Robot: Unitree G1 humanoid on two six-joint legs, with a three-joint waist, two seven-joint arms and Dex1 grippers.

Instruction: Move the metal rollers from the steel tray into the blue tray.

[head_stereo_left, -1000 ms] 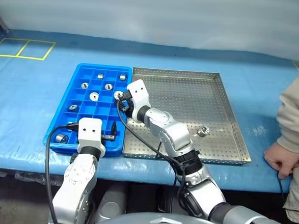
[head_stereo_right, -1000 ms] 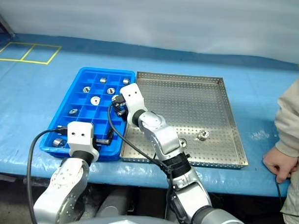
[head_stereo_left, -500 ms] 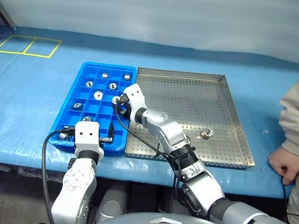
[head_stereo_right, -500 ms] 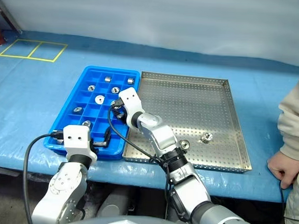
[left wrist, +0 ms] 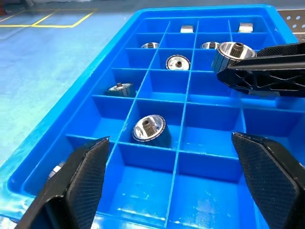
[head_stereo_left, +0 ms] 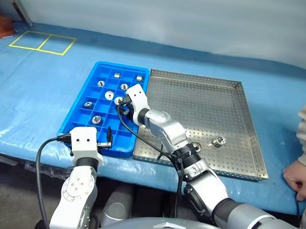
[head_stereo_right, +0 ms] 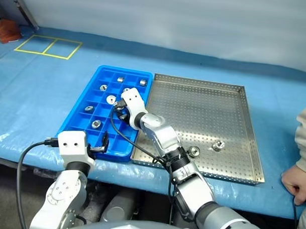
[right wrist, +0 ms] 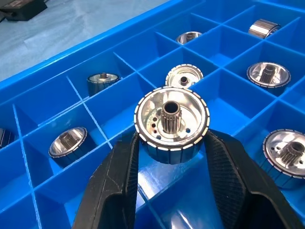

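The blue tray [head_stereo_left: 125,66] lies left of the steel tray [head_stereo_left: 203,103], their long sides touching. My right gripper [right wrist: 171,148] hovers over the blue tray's right-hand compartments, shut on a metal roller [right wrist: 171,125] whose splined hub faces the wrist camera. The left wrist view shows this roller [left wrist: 232,53] in the black fingers too. Several rollers [head_stereo_left: 109,96] lie in separate compartments. Two more rollers [head_stereo_left: 219,142] [head_stereo_left: 196,146] rest on the steel tray's floor near its front. My left gripper [left wrist: 174,157] stands open at the blue tray's front edge, holding nothing.
A person's hand [head_stereo_left: 297,177] rests on the blue table cover at the far right, by the steel tray's front corner. Yellow tape squares [head_stereo_left: 42,43] mark the cover at the back left. The table's front edge runs just in front of both trays.
The camera has swung, shifting the whole picture to the right. The right gripper keeps its hold on the roller and has sunk slightly toward the blue tray. The left gripper stays open but has moved sideways.
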